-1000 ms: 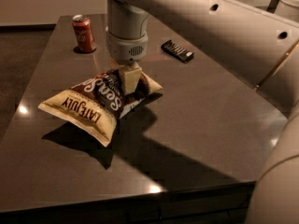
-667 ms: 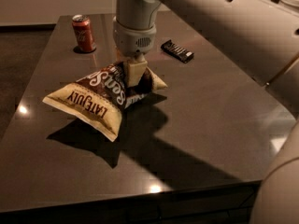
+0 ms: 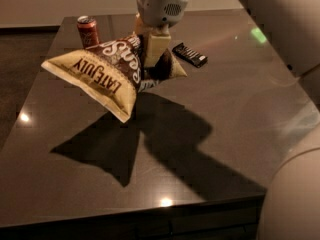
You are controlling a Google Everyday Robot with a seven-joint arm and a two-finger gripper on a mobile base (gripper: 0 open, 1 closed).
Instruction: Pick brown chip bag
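Dark polished counter (image 3: 225,114) with the robot arm (image 3: 280,19) reaching in from the upper right. Largest item, the brown chip bag (image 3: 105,74), now hangs tilted above the counter, a tan corner lowest and its shadow (image 3: 150,139) lying separate beneath; a second ago that end was just off the surface. Below the grey wrist, the pincer (image 3: 150,51) is clenched on the bag's dark middle, one pale finger showing across the front. Behind, the red soda can (image 3: 88,30) and the black candy bar (image 3: 190,54) lie apart, unmoved. Judged stage: grasp secure, lift under way, pick nearly complete unless the crinkly film slips.
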